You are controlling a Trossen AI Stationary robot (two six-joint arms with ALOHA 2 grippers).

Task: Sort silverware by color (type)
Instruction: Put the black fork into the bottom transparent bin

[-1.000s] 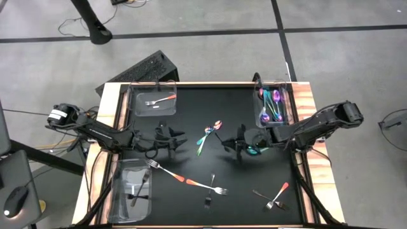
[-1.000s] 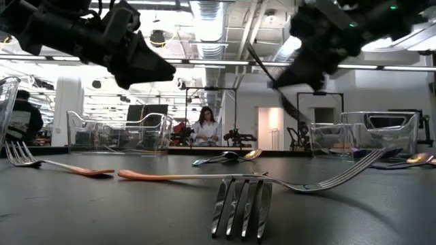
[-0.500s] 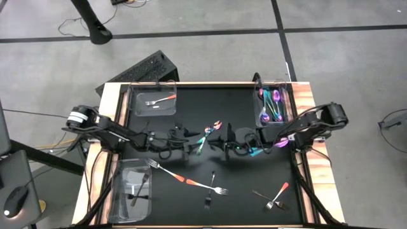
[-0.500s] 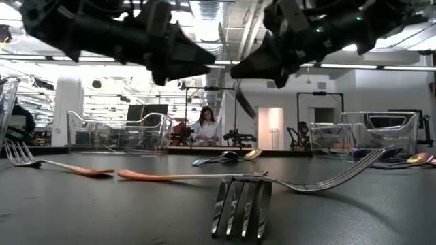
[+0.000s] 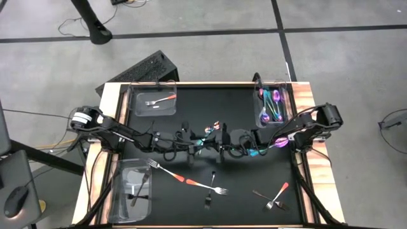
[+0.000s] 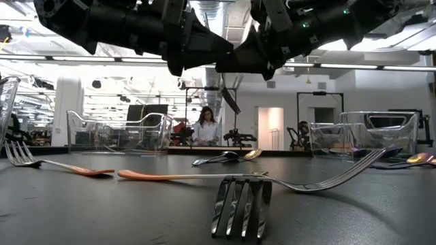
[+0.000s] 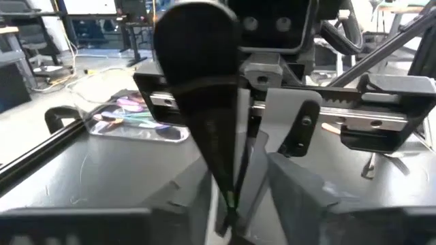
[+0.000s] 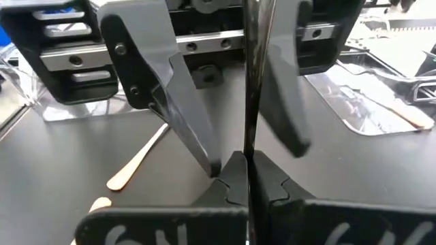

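Note:
Both grippers meet above the table's middle. My right gripper (image 5: pixel 224 141) is shut on a black spoon (image 7: pixel 199 61), which stands upright with its bowl down. My left gripper (image 5: pixel 194 144) faces it, open, with one finger (image 8: pixel 184 102) on each side of the spoon's handle; whether either finger touches it does not show. Under the grippers, iridescent silverware (image 5: pixel 207 132) lies flat on the black mat. Two orange-handled forks (image 5: pixel 186 179) (image 5: pixel 278 193) and a black fork (image 5: pixel 210 191) lie near the front. My right gripper pinches the black spoon's handle (image 8: pixel 249 146) between its two fingers, coming nearly level from the table's right, fingers across the handle. The spoon is clear of the table and upright. Its lower end (image 6: pixel 230 101) hangs below the fingers.
A clear bin (image 5: pixel 136 109) at the far left holds an orange-handled fork. A bin (image 5: pixel 284 100) at the far right holds iridescent pieces. A third bin (image 5: pixel 121 200) at the near left holds black ones. A person sits in the room beyond the table (image 6: pixel 206 126).
Both grippers have moved toward the table's middle and toward each other, and now stand almost tip to tip. The right one has carried the black spoon along, clear of the table. The spoon slanted before and now hangs steeper.

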